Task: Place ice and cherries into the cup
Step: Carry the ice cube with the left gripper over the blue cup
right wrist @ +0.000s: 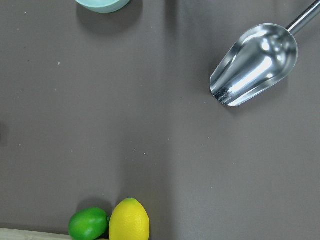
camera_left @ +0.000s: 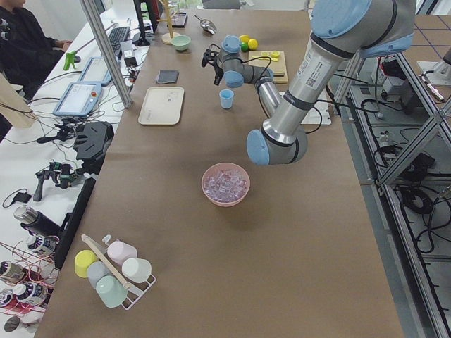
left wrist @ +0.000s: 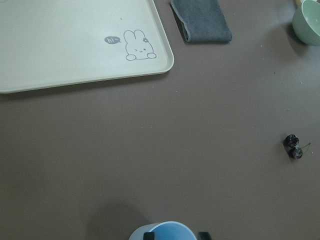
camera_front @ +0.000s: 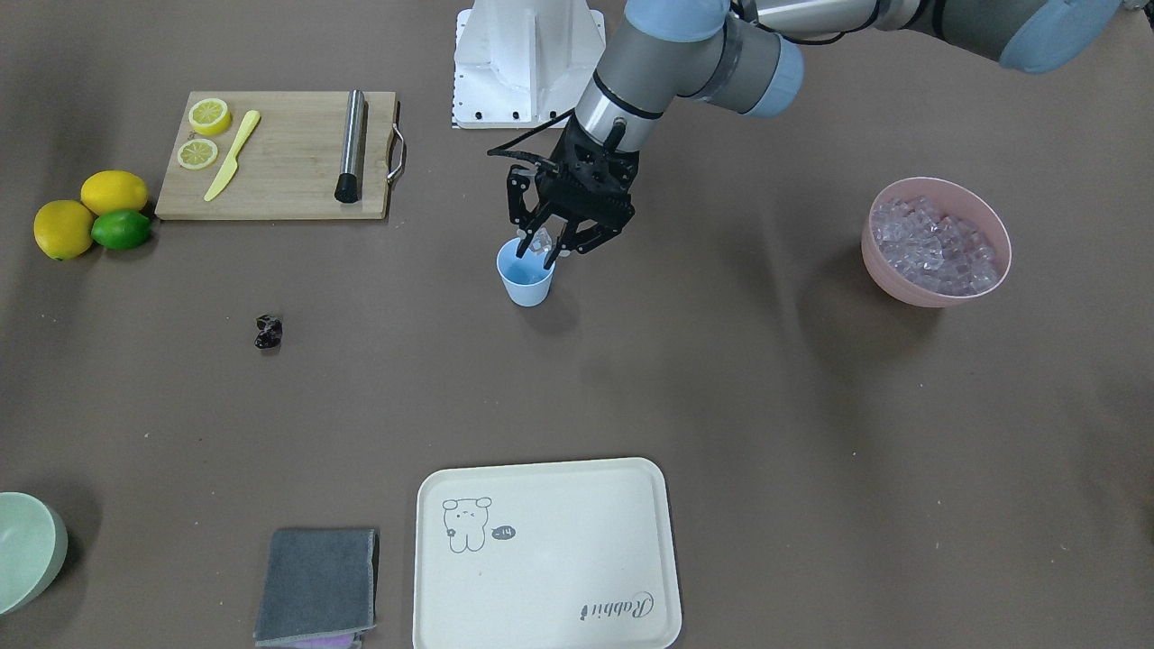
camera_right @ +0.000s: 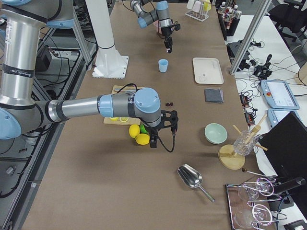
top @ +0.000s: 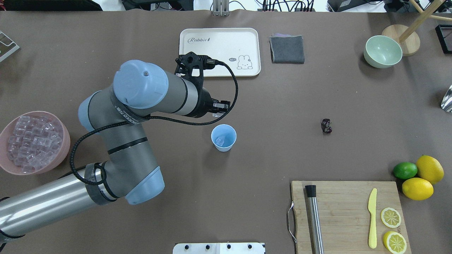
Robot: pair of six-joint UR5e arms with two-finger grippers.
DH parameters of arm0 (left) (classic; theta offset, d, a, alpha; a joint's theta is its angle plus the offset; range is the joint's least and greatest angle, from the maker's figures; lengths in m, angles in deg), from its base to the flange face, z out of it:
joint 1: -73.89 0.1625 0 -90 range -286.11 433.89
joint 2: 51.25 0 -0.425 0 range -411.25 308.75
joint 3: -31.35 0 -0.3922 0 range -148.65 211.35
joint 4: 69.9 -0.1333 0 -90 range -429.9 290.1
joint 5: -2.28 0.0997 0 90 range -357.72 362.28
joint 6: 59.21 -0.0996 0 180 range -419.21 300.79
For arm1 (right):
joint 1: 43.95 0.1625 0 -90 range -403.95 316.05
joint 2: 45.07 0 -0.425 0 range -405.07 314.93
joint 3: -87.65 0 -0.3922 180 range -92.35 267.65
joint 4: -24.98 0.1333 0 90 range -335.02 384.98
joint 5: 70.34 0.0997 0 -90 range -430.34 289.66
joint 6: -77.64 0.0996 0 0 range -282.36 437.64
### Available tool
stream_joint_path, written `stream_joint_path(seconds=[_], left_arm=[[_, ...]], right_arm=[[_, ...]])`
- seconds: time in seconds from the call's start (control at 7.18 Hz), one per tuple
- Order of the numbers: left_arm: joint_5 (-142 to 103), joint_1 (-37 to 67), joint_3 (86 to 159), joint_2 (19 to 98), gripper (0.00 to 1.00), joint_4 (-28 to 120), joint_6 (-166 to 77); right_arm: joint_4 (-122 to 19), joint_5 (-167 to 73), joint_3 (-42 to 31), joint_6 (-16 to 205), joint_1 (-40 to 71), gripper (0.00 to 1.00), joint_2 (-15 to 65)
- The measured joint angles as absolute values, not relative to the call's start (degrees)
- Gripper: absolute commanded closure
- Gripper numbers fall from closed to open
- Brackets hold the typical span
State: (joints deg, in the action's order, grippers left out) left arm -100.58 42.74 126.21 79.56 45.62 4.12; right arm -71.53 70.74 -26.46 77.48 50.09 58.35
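The light blue cup (camera_front: pixel 526 279) stands mid-table, with one ice cube (top: pixel 219 141) lying inside it. My left gripper (camera_front: pixel 538 255) hovers just above the cup's rim, shut on another clear ice cube (camera_front: pixel 541 239). In the left wrist view only its fingertips (left wrist: pixel 148 234) show, over the cup (left wrist: pixel 162 231). More ice (camera_front: pixel 938 243) fills the pink bowl (camera_front: pixel 902 290). The dark cherries (camera_front: pixel 268 332) lie on the table, apart from the cup. My right gripper (camera_right: pixel 153 140) hangs over the lemons, wide open.
A cream tray (top: pixel 219 51), a grey cloth (top: pixel 287 48) and a pale green bowl (top: pixel 383 51) sit at the far edge. A cutting board (top: pixel 346 211) holds a knife, lemon slices and a metal rod. Lemons and a lime (top: pixel 405 170) are beside it. A metal scoop (right wrist: pixel 255 62) lies nearby.
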Motion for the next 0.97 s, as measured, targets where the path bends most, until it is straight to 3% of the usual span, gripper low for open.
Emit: stream_joint_path(seconds=[0.28,0.7,0.84,0.97], left_arm=[[-99.5,44.3,122.2,79.9,1.00,49.4,4.5],[-99.1,46.8,122.2,79.2,1.00,50.1,5.4],[-99.0,47.4,122.3,78.9,0.63,50.0,5.7],[-98.8,47.8,122.4,78.7,0.03,50.0,5.9]], right_arm=[[-71.5,70.7,-26.4,77.5,50.1,0.00,58.4],[-71.6,70.6,-26.4,77.5,50.1,0.00,58.4],[-71.6,70.6,-26.4,77.5,50.1,0.00,58.4],[-71.6,70.6,-26.4,77.6,50.1,0.00,58.4]])
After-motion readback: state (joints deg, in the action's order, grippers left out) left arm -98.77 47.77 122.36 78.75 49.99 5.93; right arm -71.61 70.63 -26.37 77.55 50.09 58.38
